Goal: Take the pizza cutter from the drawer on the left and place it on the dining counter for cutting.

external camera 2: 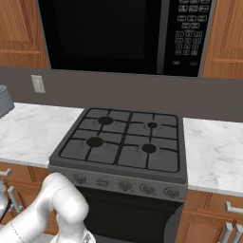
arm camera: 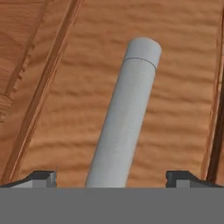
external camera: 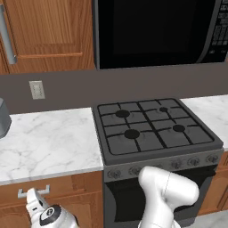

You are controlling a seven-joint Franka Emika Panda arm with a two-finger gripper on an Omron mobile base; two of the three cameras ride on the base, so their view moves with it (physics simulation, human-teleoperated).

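Observation:
The drawer [external camera: 71, 185] is a brown wooden front under the marble worktop, left of the stove, and it looks shut. Its silver bar handle [external camera: 34, 191] runs horizontally. My gripper [external camera: 32, 198] is low at the left, right at that handle. In the hand view the bar handle [arm camera: 129, 113] lies between my two fingertips [arm camera: 43, 177], with the gripper [arm camera: 111, 177] open and a wide gap on both sides of the bar. Behind it is the drawer's wood front [arm camera: 175, 109]. The pizza cutter is hidden. The dining counter is out of view.
A black gas stove [external camera: 153, 129] stands right of the drawer, with a black microwave [external camera: 156, 31] above it. The marble worktop [external camera: 49, 142] carries a grey appliance [external camera: 3, 118] at its far left. More drawers with bar handles [external camera 2: 235, 207] sit right of the stove.

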